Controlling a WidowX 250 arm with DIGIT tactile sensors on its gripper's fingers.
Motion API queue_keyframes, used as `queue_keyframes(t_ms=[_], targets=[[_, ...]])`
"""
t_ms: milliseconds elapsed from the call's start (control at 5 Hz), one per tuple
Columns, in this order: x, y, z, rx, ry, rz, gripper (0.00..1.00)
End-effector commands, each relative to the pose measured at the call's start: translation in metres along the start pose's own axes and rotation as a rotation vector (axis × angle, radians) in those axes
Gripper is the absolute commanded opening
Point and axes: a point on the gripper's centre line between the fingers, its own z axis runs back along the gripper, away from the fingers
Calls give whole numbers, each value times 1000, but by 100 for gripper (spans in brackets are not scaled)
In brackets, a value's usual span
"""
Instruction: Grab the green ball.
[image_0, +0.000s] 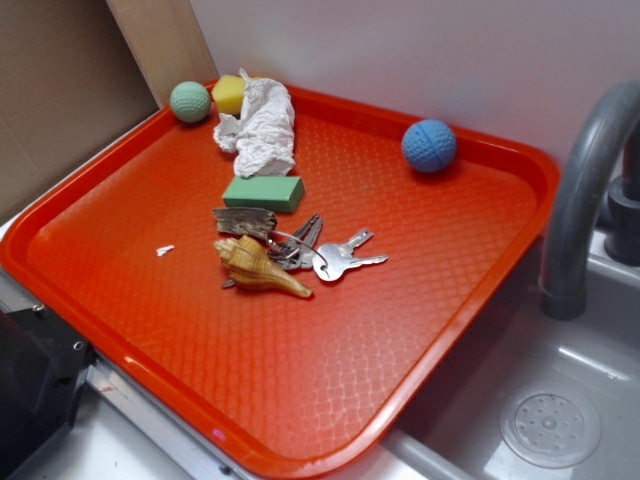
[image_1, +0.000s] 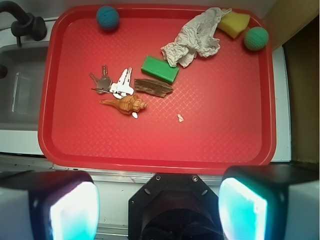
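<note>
One green ball (image_1: 256, 38) sits in the tray's (image_1: 150, 150) corner; end effector (image_1: 157, 207) wide open, empty.

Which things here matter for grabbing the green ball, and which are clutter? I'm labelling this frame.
Job: green ball, in the tray's corner; gripper, open, well short of it.

Clutter: blue ball, green block, sponge, rag, keys, shell, wood piece.
</note>
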Motion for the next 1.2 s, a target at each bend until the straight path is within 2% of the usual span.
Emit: queue_keyframes(t_ms=[0,200,400,600,800,1000], targets=[[0,0,0,0,0,0,100],[46,21,-41,56,-47,76,100],[81,53,-66,84,-139,187,100],[98,90,-93,100,-171,228,100],[106,124,-113,113,-193,241,100],[114,142,-144,169,-142,231,100]])
